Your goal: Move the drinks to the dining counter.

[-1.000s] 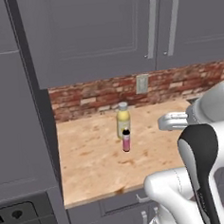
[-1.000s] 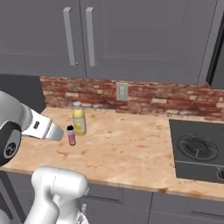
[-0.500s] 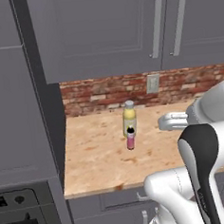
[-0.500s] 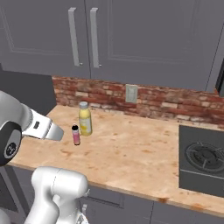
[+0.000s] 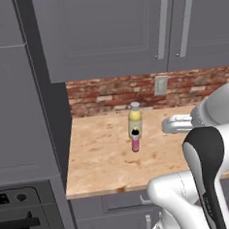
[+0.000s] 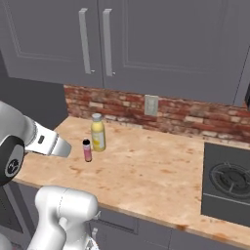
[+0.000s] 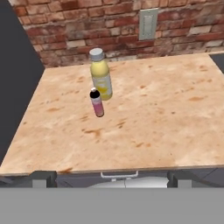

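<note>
Gaping wide over the counter edge (image 7: 131,168), the pincer (image 7: 107,177) (nothing held).

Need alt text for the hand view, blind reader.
A yellow bottle and a smaller pink bottle in front of it stand upright on a wood counter. Behind them is a brick backsplash with a wall outlet.
</note>
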Tool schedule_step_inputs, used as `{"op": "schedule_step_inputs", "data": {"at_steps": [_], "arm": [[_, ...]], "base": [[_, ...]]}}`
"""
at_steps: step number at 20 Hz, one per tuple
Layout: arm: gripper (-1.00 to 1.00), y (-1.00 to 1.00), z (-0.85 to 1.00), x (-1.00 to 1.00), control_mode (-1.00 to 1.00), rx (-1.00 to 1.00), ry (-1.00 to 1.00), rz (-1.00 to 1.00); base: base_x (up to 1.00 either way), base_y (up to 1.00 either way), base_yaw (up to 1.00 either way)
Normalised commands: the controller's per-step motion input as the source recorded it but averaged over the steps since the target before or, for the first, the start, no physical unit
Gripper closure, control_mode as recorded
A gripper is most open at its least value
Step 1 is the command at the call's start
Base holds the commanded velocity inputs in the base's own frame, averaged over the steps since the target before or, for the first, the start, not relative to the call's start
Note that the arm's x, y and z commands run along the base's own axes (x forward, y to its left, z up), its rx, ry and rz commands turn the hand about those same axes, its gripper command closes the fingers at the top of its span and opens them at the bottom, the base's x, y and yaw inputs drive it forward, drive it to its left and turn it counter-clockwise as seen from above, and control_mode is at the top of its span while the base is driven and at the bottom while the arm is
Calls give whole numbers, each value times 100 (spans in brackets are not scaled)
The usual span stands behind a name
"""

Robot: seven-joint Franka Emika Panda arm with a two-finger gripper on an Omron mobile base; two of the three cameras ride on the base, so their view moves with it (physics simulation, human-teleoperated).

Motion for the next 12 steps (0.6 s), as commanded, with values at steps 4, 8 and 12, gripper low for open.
{"op": "schedule_step_inputs", "data": {"at_steps": [4, 8, 12], "arm": [[-100, 0, 0, 0, 100, 0, 0, 0], [-100, 0, 0, 0, 100, 0, 0, 0], [-100, 0, 0, 0, 100, 0, 0, 0]], "base": [[21, 1, 6], [35, 0, 10], [36, 0, 10]]}}
